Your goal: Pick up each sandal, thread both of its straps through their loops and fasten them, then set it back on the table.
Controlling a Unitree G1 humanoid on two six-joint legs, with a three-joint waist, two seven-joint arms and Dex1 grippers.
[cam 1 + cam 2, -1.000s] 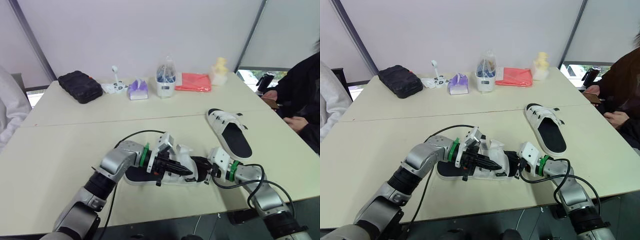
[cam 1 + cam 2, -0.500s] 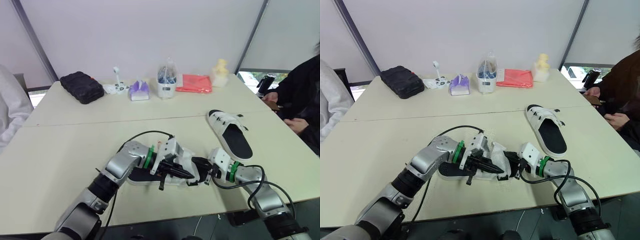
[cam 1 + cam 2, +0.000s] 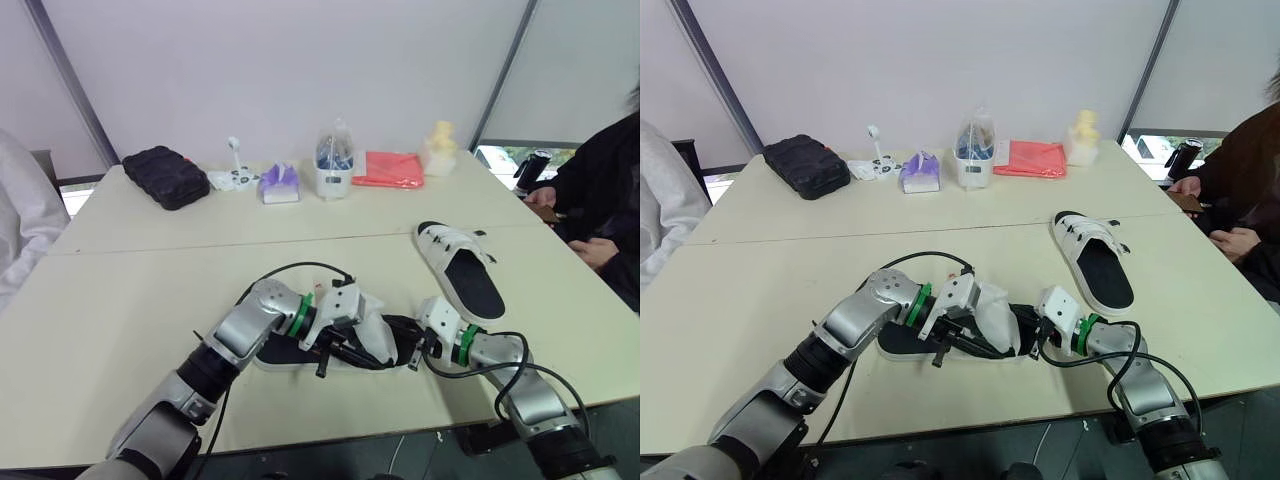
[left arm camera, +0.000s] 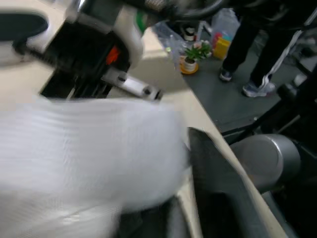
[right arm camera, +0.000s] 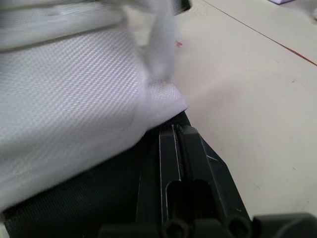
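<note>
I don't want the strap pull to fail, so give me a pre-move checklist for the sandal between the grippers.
1. Near sandal between both grippers, on the table: ok.
2. Left gripper at its white strap: ok.
3. Right gripper at the sandal's end, fingers shut: ok.
4. Strap threaded through its loop: cannot tell.
5. Other sandal clear of the arms: ok.

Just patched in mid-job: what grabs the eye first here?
The left gripper and right gripper meet over the near sandal at the table's front edge, its white strap bunched between them. The second sandal lies apart, farther right, and a person is at the table's right end.
</note>
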